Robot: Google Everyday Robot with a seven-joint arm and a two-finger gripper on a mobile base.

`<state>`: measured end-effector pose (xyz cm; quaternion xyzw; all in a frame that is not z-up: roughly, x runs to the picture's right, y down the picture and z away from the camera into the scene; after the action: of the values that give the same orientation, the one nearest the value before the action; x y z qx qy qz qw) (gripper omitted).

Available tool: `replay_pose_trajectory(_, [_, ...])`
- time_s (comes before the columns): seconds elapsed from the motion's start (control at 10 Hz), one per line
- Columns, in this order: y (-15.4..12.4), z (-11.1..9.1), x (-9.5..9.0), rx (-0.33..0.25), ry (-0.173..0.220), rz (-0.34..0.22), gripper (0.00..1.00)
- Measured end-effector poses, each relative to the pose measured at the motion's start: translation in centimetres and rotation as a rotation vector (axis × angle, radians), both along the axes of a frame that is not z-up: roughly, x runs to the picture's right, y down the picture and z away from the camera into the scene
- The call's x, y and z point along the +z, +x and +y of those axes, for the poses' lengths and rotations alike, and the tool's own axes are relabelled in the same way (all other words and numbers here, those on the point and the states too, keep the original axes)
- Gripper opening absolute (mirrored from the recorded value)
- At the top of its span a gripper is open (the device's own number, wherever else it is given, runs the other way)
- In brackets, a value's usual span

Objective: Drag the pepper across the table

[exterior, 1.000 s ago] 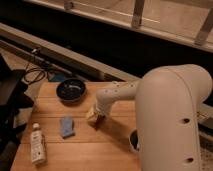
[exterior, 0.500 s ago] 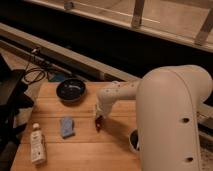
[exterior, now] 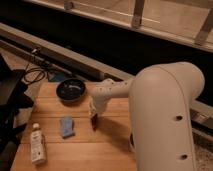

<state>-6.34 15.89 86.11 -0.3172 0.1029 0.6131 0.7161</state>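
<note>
Near the middle of the worktop (exterior: 107, 137), the pincer (exterior: 93, 115) is pointing straight down from the end of the white arm (exterior: 117, 92), which is reaching in from the right, its bulky rounded housing filling the lower right of the view; whether the pincer is open or closed, I cannot tell. The pepper (exterior: 93, 122), dark red and slender, is showing directly under the pincer tip on the planks, and it is not clear whether it is being gripped or only touched. Just to its left a blue cloth-like piece (exterior: 66, 126) is lying flat, a white bottle (exterior: 36, 144) is standing near the left front edge, and a dark bowl (exterior: 70, 90) is sitting toward the back, well apart from the pepper
</note>
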Motion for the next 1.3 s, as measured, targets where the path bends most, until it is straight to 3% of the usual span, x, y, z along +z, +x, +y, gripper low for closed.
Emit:
replay_pose_trajectory(0.9, [-7.8,-2.5,-0.5,-0.165,0.013,-0.104,0.01])
replay_pose_trajectory(1.3, [-11.3,-2.3,-2.4,-0.201,0.006,-0.136,0.01])
